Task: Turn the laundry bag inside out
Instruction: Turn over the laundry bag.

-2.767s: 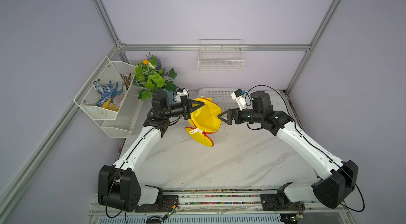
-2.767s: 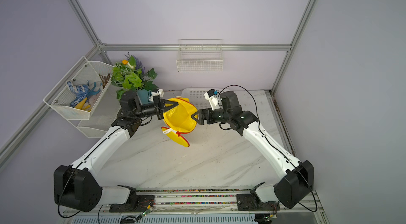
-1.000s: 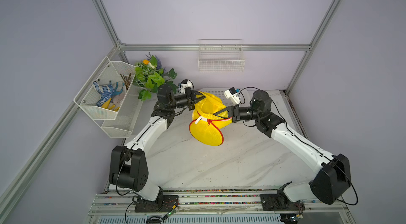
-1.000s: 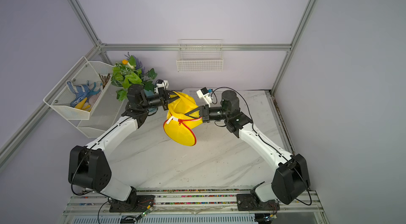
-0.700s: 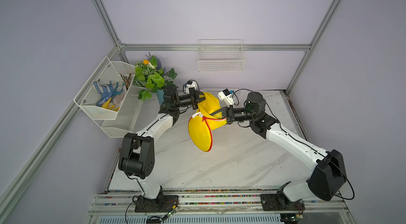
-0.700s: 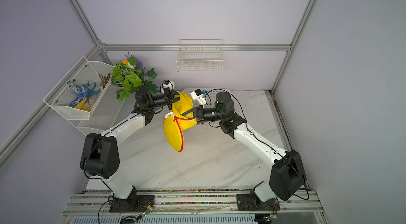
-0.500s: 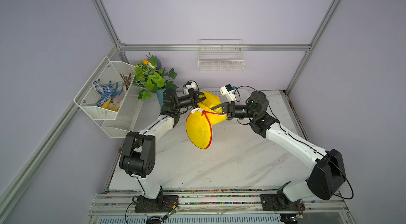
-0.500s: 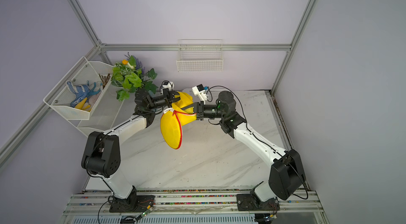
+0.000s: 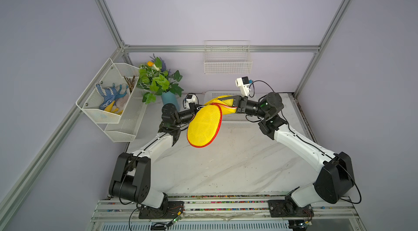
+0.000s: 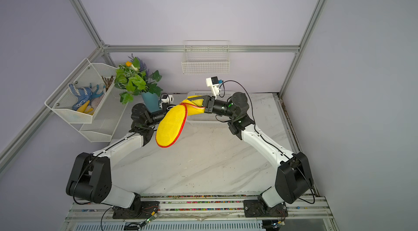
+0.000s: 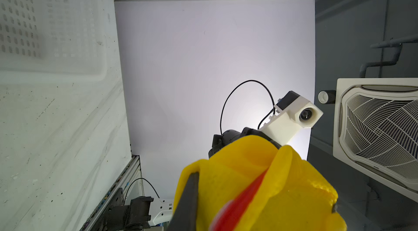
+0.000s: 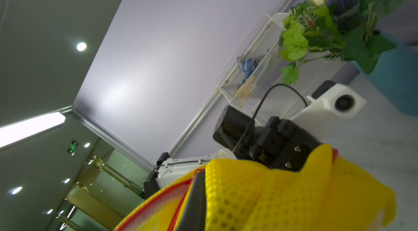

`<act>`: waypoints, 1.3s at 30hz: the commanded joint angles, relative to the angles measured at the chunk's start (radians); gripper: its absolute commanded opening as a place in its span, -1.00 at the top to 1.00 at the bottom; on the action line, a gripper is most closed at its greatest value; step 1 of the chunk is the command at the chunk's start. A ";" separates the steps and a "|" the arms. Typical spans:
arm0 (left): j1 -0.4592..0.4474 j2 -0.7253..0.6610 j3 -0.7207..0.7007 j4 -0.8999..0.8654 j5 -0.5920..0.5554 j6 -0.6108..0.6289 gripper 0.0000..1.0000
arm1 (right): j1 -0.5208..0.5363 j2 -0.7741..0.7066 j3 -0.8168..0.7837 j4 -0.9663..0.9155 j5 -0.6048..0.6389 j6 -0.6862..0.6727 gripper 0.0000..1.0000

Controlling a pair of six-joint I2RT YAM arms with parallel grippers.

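Observation:
The laundry bag [image 9: 204,125] [image 10: 172,125] is bright yellow mesh with red zipper trim. It hangs in the air between my two arms over the back of the table. Its round panel droops toward the table. My right gripper [image 9: 230,102] [image 10: 201,102] is shut on the bag's upper folded end. In the right wrist view one dark finger [image 12: 195,202] presses against the mesh [image 12: 282,196]. My left gripper [image 9: 199,108] sits behind the panel, mostly hidden. In the left wrist view yellow fabric [image 11: 260,184] fills the space beside its dark finger [image 11: 190,200], so the grip does not show.
A white perforated basket [image 9: 233,120] stands on the table right behind the bag. A plant in a blue vase [image 9: 169,99] is close to my left wrist. Wire shelves [image 9: 108,107] hang on the left wall. A wire basket [image 9: 227,64] hangs on the back wall.
The bag's round panel still faces up, now tipped down toward the left arm. The right gripper has lifted the upper end.

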 commanded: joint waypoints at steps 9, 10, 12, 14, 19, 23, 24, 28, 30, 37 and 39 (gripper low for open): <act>0.007 -0.211 -0.022 -0.345 -0.009 0.113 0.10 | -0.038 0.015 0.144 -0.002 0.309 -0.402 1.00; 0.011 -0.220 -0.017 -0.356 -0.017 0.114 0.03 | -0.035 0.014 0.150 -0.038 0.310 -0.440 1.00; 0.019 -0.240 -0.009 -0.357 -0.042 0.110 -0.16 | -0.031 0.006 0.149 -0.082 0.302 -0.491 1.00; 0.027 -0.240 -0.008 -0.340 -0.062 0.098 -0.23 | -0.028 -0.003 0.146 -0.112 0.284 -0.511 1.00; 0.049 -0.202 -0.033 -0.194 -0.089 -0.005 -0.26 | -0.021 -0.039 0.109 -0.154 0.205 -0.525 1.00; 0.065 -0.148 -0.015 -0.096 -0.095 -0.063 0.10 | -0.018 -0.100 0.065 -0.258 0.174 -0.597 1.00; 0.064 -0.129 -0.005 -0.055 -0.094 -0.090 0.26 | -0.014 -0.113 0.059 -0.301 0.176 -0.633 1.00; 0.065 -0.050 0.021 0.094 -0.098 -0.189 0.83 | 0.004 -0.167 0.015 -0.372 0.210 -0.746 1.00; 0.065 -0.011 0.029 0.158 -0.106 -0.230 0.99 | 0.015 -0.184 -0.010 -0.368 0.226 -0.775 1.00; 0.065 0.095 0.136 0.283 -0.152 -0.322 1.00 | 0.032 -0.206 -0.135 -0.196 0.277 -0.704 1.00; 0.064 0.144 0.225 0.322 -0.169 -0.355 1.00 | 0.030 -0.183 -0.183 -0.033 0.272 -0.579 1.00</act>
